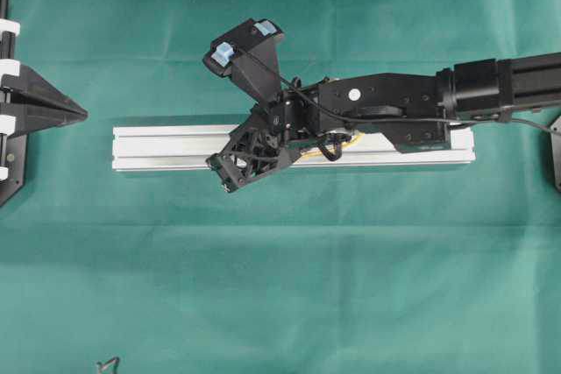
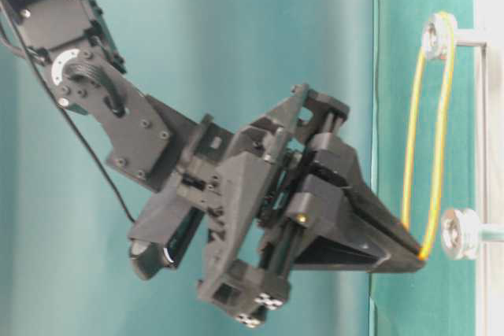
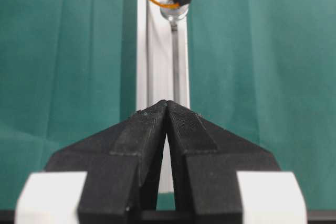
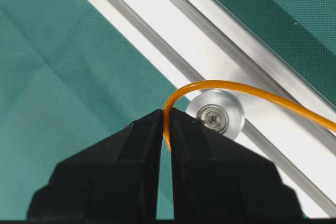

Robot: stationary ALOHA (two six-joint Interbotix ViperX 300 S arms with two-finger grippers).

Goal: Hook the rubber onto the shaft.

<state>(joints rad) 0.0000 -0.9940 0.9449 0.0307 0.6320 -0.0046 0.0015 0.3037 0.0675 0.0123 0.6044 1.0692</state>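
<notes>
The right pincer (image 4: pixel 165 129) is pinched tight on the band (image 4: pixel 236 87), gripping one end of the orange loop at the bottom centre of the right wrist view. The band arcs up from the tips and over the near shaft (image 4: pixel 215 115), a silver flanged post on the rail (image 4: pixel 157 14), then runs off to the right edge.

In the table-level view, the band's far end is already round the upper post (image 2: pixel 435 35) at the top right, while the held end sits just beside the lower post (image 2: pixel 461 234), seemingly not yet seated in its groove.

So the step in hand looks like stretching the loop over the second post. The next move likely calls for drawing the band past the flange, lowering it into the groove, then letting go.

The left pincer (image 3: pixel 167 109) is closed on nothing, well apart at the lower centre of its own view.
</notes>
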